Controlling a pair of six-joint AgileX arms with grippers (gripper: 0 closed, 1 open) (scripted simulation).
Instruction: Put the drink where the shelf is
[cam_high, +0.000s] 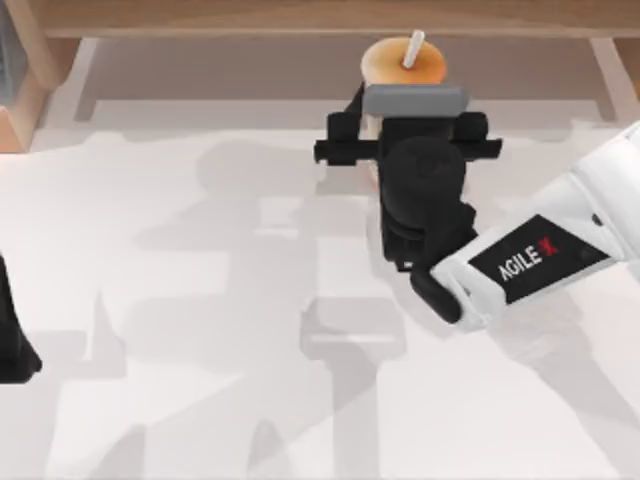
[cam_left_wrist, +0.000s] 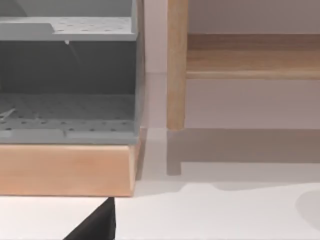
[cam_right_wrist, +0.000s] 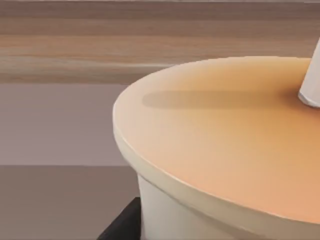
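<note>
The drink (cam_high: 405, 62), a cup with an orange-tan lid and a white straw (cam_high: 414, 46), stands upright just in front of the shelf (cam_high: 300, 15), right of its middle. My right gripper (cam_high: 390, 115) reaches in from the right and is shut on the drink below the lid. In the right wrist view the drink's lid (cam_right_wrist: 225, 150) is very close, one dark finger (cam_right_wrist: 122, 227) lies against the cup's side, and the shelf board (cam_right_wrist: 150, 45) runs behind. My left gripper (cam_high: 15, 345) is parked at the table's left edge.
A grey perforated rack (cam_left_wrist: 65, 75) on a wooden base (cam_left_wrist: 65, 167) stands at the far left, beside the shelf's left upright (cam_left_wrist: 176, 65). The shelf's right support (cam_high: 612, 75) lies to the right of the drink. White tabletop (cam_high: 200, 350) stretches in front.
</note>
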